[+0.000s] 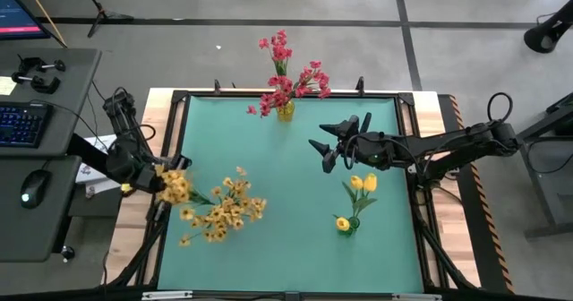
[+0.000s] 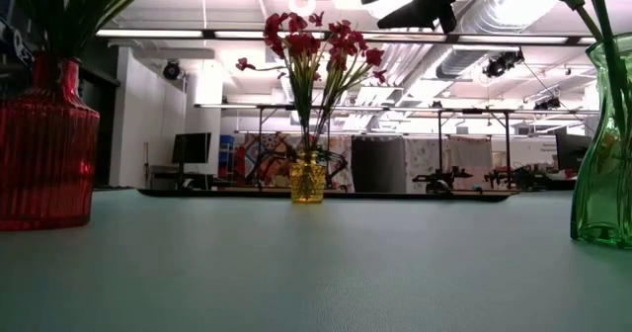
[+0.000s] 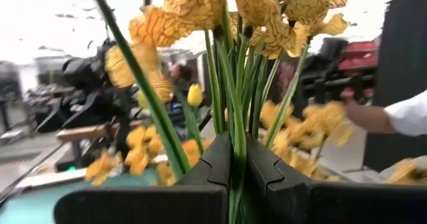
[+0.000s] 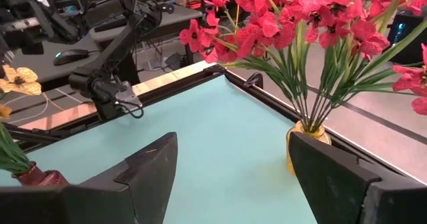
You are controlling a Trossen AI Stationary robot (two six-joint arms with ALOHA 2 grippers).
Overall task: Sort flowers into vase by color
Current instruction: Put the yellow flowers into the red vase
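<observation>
My left gripper [image 3: 238,167] is clamped on an orange-yellow spray [image 1: 175,187], stem upright, just beside the red vase [image 2: 44,144]. Right gripper [image 1: 327,145] gapes empty.

Overhead looks straight down; low camera sits table-level — both share the red flowers [image 1: 288,79].

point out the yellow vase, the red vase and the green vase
yellow vase [image 2: 307,182], low view, middle of its ribbed glass body
red vase [image 2: 44,149], low view, its ribbed belly
green vase [image 2: 603,164], low view, its glass side
</observation>
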